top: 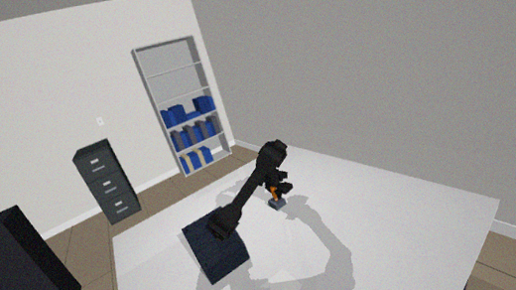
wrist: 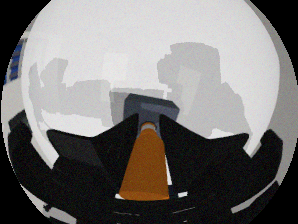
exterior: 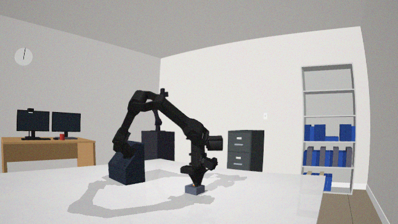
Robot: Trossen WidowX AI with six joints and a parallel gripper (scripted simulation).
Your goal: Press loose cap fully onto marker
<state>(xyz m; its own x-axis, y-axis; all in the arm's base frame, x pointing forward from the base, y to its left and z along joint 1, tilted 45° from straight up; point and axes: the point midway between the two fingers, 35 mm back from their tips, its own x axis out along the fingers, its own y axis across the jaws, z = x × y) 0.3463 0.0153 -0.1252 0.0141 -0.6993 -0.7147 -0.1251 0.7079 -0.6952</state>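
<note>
My gripper (top: 276, 194) (exterior: 195, 184) (wrist: 149, 117) points down over the grey holder block (top: 276, 204) (exterior: 194, 190) (wrist: 136, 104), fingertips just above its top. It is shut on the orange cap (top: 274, 191) (wrist: 144, 170), which stands between the fingers, its wide end towards the wrist camera. In the wrist view a light grey ring (wrist: 148, 127) shows at the cap's lower end, in line with the holder. The marker's body is mostly hidden by cap and fingers. In the exterior view only a speck of orange shows above the block. I cannot tell whether the cap is fully seated.
The arm's dark base block (top: 217, 249) (exterior: 127, 169) stands on the white table (top: 399, 243) (exterior: 262, 200). A second arm on a dark pedestal (top: 17, 272), a filing cabinet (top: 107, 184) (exterior: 244, 151) and a bookshelf (top: 171, 85) (exterior: 328, 103) stand beyond the table.
</note>
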